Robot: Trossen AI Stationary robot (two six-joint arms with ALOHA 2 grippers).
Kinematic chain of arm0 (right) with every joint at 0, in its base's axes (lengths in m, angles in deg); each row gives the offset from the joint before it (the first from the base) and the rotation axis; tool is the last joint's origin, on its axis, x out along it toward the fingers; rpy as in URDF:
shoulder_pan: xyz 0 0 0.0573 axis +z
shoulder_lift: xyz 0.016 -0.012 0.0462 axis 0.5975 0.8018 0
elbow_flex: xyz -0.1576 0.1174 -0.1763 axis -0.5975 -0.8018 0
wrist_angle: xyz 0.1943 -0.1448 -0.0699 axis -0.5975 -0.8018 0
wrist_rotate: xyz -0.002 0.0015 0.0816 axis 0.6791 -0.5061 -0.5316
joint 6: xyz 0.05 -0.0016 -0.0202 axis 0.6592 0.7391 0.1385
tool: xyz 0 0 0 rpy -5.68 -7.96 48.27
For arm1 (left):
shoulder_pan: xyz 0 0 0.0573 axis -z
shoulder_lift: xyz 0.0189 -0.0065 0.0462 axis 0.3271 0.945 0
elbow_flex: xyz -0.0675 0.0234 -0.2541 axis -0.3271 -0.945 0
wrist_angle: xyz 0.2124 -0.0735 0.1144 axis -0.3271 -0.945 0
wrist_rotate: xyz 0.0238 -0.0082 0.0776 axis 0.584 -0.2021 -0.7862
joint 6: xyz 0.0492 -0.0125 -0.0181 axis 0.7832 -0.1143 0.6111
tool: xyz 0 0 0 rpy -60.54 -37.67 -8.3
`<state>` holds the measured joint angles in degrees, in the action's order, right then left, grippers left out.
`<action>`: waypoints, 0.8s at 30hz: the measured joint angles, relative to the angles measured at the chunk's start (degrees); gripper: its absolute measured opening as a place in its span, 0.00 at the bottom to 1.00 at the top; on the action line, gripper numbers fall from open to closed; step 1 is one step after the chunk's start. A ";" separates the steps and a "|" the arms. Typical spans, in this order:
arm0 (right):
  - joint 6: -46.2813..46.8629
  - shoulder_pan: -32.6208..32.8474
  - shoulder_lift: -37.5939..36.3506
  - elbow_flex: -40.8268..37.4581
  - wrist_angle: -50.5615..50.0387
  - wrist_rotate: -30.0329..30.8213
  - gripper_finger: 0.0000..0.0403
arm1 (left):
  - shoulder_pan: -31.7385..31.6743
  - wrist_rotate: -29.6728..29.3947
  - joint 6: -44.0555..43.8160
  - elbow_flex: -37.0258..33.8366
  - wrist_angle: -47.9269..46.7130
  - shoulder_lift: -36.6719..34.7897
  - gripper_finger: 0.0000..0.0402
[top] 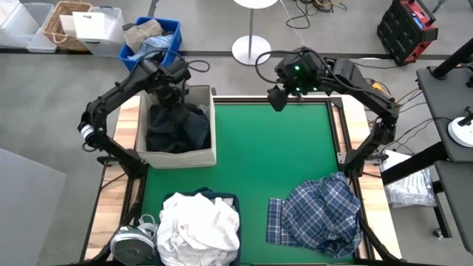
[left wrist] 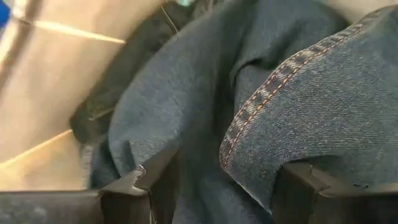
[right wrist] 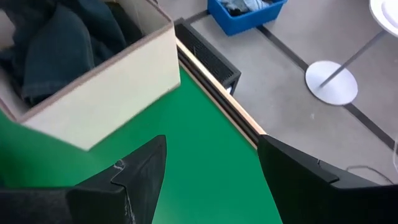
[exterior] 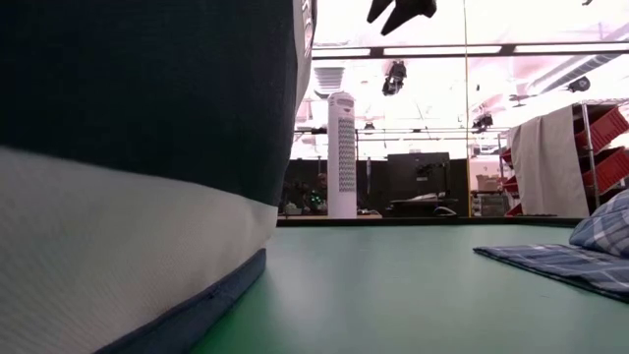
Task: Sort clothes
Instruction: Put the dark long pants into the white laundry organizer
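Note:
Dark denim clothes (top: 177,129) fill a beige box (top: 214,125) at the table's far left. My left gripper (top: 171,92) is down in that box, open, with blue denim (left wrist: 186,106) bulging between its fingers. A pile of white clothes (top: 199,222) lies at the near left. A blue-and-white plaid shirt (top: 318,214) lies spread at the near right and also shows in the low view (exterior: 590,256). My right gripper (top: 277,97) hangs open and empty above the green table's far edge (right wrist: 211,155). My left gripper comes at the denim from above, its open fingers sunk into the pile in the box. A fold with an orange-stitched seam (left wrist: 261,106) lies over one finger (left wrist: 311,183). The other finger (left wrist: 134,186) stands against the cloth. The denim rests in the box.
A blue bin (top: 151,41) holding a tan and pale-blue bundle stands on the floor beyond the box. A grey round object (top: 129,240) sits beside the white pile. The middle of the green mat (top: 273,155) is bare. A dark-and-white cloth wall (exterior: 138,197) fills the low view's left.

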<state>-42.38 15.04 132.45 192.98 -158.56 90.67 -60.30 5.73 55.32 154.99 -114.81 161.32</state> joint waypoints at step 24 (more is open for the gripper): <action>2.10 0.35 -1.18 1.09 -5.65 0.02 0.61 | 0.66 5.76 -5.57 5.44 -0.17 -1.16 0.83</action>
<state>-40.28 15.39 131.27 194.07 -164.21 90.69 -59.65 11.48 49.75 160.43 -114.99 160.15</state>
